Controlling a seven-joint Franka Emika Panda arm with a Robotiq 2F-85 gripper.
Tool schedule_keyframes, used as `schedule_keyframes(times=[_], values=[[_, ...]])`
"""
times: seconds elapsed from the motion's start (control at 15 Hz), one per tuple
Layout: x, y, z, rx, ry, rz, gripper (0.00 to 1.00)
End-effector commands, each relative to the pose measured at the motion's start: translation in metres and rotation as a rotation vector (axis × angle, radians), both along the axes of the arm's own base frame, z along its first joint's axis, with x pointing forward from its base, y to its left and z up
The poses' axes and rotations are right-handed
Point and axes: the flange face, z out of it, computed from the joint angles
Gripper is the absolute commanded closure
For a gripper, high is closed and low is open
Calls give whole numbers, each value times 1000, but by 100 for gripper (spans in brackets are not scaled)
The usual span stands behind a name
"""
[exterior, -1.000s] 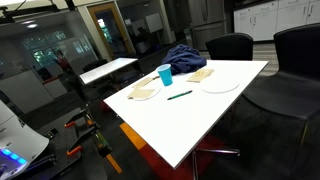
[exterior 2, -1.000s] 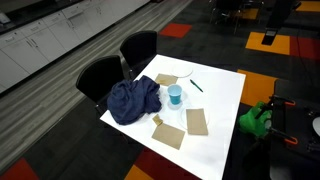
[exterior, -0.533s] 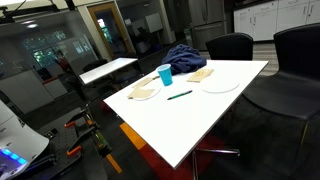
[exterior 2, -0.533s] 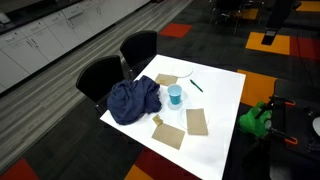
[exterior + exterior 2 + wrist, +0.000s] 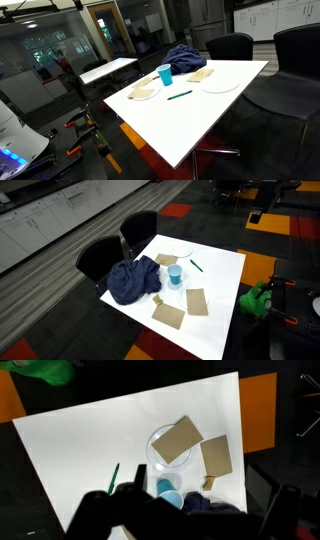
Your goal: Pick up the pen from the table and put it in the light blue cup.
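A green pen (image 5: 180, 95) lies on the white table (image 5: 190, 125), also seen in an exterior view (image 5: 197, 267) and in the wrist view (image 5: 113, 477). The light blue cup (image 5: 165, 73) stands upright a short way from it, next to a dark blue cloth (image 5: 185, 57); it shows in an exterior view (image 5: 176, 276) and in the wrist view (image 5: 168, 492). My gripper (image 5: 185, 520) shows in the wrist view as dark fingers spread wide at the bottom edge. It is high above the table, open and empty.
A clear plate (image 5: 165, 445) and brown paper pieces (image 5: 197, 301) lie on the table. The cloth (image 5: 133, 280) lies heaped beside the cup. Two black chairs (image 5: 138, 228) stand at one table side. A green object (image 5: 255, 298) sits beyond the table's edge.
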Motion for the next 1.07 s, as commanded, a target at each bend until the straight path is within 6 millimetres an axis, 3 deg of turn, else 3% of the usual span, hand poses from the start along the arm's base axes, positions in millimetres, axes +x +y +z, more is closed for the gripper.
schedule_keyframes(times=[0.0,0.47,1.0], values=[[17,-18,-14,16,-22,-56,0],[55,-49,-59,14,-38,-141,0],[101,-78,-139,-10,-47,-243,0]])
